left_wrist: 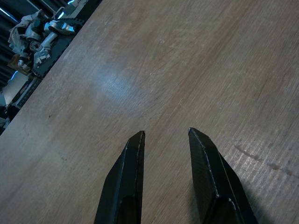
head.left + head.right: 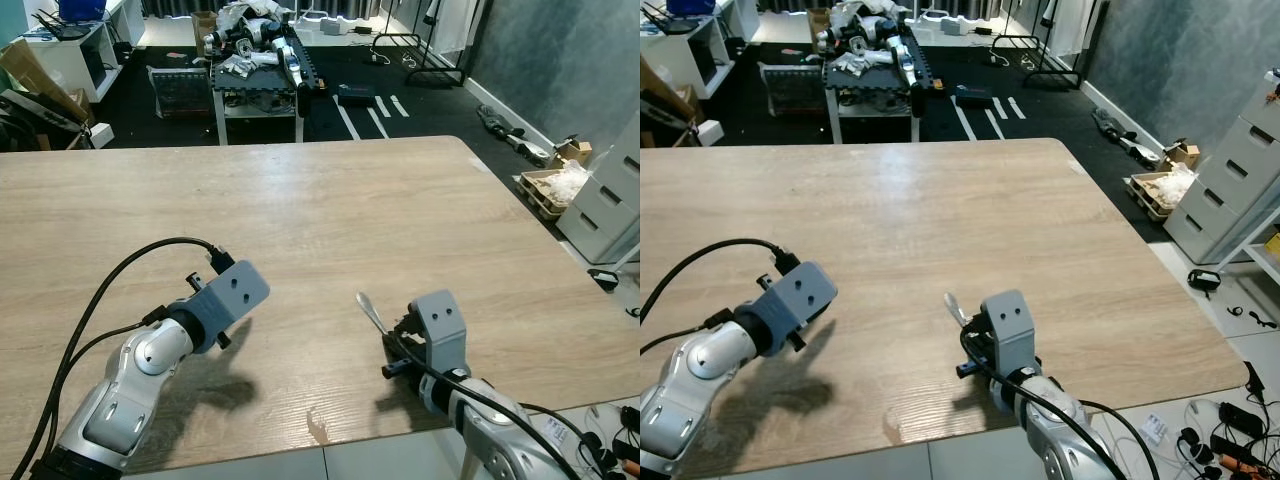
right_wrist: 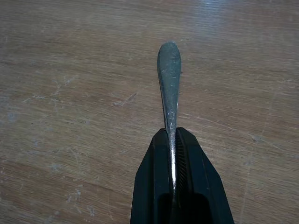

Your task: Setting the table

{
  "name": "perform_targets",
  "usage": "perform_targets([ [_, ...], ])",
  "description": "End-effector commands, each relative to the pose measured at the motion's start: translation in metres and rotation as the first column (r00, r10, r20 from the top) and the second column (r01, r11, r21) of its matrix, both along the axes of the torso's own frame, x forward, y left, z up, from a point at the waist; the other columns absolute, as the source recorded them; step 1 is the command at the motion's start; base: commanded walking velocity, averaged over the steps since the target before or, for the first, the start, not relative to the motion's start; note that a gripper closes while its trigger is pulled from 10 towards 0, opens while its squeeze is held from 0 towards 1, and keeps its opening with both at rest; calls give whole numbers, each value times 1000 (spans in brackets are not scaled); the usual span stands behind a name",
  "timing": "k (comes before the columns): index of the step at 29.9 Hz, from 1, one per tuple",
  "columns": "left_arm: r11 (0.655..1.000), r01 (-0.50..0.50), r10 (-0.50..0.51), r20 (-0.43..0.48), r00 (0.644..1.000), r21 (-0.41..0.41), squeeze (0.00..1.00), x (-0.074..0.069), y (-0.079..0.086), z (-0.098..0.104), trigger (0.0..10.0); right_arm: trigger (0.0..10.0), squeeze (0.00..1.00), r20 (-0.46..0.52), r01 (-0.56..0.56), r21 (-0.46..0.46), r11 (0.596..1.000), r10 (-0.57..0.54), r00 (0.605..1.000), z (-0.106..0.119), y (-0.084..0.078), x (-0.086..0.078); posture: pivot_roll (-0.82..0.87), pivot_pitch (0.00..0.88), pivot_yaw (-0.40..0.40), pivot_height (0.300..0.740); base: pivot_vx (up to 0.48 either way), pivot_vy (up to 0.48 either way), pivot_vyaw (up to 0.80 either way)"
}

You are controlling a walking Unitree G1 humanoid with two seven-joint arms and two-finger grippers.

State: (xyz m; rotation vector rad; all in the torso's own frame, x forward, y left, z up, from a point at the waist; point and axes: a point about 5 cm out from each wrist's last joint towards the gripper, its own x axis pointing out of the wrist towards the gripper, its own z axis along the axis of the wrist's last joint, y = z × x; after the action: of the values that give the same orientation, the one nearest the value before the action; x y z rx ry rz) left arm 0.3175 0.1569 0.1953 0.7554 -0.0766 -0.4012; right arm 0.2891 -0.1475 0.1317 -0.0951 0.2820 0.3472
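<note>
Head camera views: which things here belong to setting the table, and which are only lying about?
Belonging to the job:
- wooden table
- metal cutlery handle, clamped in the right gripper
- left gripper, open above the table, holding nothing

Only lying about:
- cart with robot parts
- white drawer unit
- cardboard box with white stuffing

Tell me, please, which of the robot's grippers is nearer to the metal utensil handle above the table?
Right. The right gripper is shut on the metal utensil handle, which sticks out past its fingertips. The left gripper hovers open over bare wooden table, well off to the left.
</note>
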Motion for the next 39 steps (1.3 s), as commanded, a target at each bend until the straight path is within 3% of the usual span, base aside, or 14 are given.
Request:
perform_targets([
  [1, 1000, -2, 2, -20, 1000, 5, 0, -1, 1, -5, 10000, 0, 0, -179, 28, -32, 999, -34, 983, -33, -9, -11, 37, 144, 44, 740, 0, 0, 0],
  [4, 1000, -2, 3, -20, 1000, 5, 0, -1, 1, -5, 10000, 0, 0, -160, 57, 42, 998, -49, 986, -28, -8, -10, 37, 144, 44, 740, 0, 0, 0],
  [6, 1000, -2, 1, -21, 1000, -11, 0, -1, 0, -5, 10000, 0, 0, -119, 87, 144, 986, -70, 990, -17, -6, -8, 38, 139, 48, 740, 0, 0, 0],
  [9, 1000, -2, 1, -22, 1000, -18, 0, -1, 0, -5, 10000, 0, 0, -107, 93, 170, 981, -75, 991, -14, -5, -7, 38, 139, 48, 740, 0, 0, 0],
  [11, 995, -3, 1, -29, 1000, -99, 0, -1, -3, -1, 10000, 0, 0, 11, 97, 295, 951, -105, 994, 10, -3, -3, 38, 136, 53, 740, 0, 0, 0],
  [12, 995, -3, 1, -29, 1000, -99, 0, -1, -3, -1, 10000, 0, 0, 11, 97, 295, 951, -105, 994, 10, -3, -3, 38, 136, 53, 740, 0, 0, 0],
  [13, 976, -2, -4, -26, 1000, -219, 0, -2, -8, 9, 10000, 0, 0, 176, 71, 455, 888, -168, 970, 47, -2, -2, 37, 134, 56, 740, 0, 0, 0],
  [14, 970, -1, -5, -24, 1000, -243, 0, -2, -9, 11, 10000, 0, 0, 206, 62, 485, 873, -183, 961, 54, -2, -2, 37, 134, 56, 740, 0, 0, 0],
  [15, 955, -11, 6, -19, 1000, -297, 0, -1, -12, 17, 10000, 10000, 0, 261, 60, 479, 876, -208, 943, 65, -3, -3, 37, 126, 64, 740, 0, 0, 0],
  [17, 924, -34, 31, -14, 999, -381, 0, 0, -18, 29, 10000, 10000, 0, 341, 79, 462, 883, -259, 904, 78, -4, -7, 39, 123, 68, 740, 0, 0, 0],
  [20, 920, -50, 43, -25, 999, -389, 0, -1, -22, 29, 10000, 10000, 0, 352, 117, 450, 885, -296, 888, 77, -5, -8, 40, 121, 72, 740, 0, 0, 0],
  [30, 875, -183, 114, -177, 978, -447, 0, -3, -22, 15, 10000, 10000, 0, 353, 168, 410, 896, -326, 877, 67, 0, -12, 42, 113, 75, 740, 0, 0, 0],
  [33, 854, -301, 222, -226, 948, -425, 0, -3, -11, 2, 10000, 10000, 0, 326, 217, 397, 892, -358, 875, 55, 1, -13, 34, 80, 86, 740, 0, 0, 0],
  [39, 855, -250, 183, -186, 965, -455, 0, -8, -18, 2, 10000, 10000, 0, 307, 277, 379, 883, -402, 862, 44, -3, -13, 26, 51, 84, 740, 0, 0, 0],
])
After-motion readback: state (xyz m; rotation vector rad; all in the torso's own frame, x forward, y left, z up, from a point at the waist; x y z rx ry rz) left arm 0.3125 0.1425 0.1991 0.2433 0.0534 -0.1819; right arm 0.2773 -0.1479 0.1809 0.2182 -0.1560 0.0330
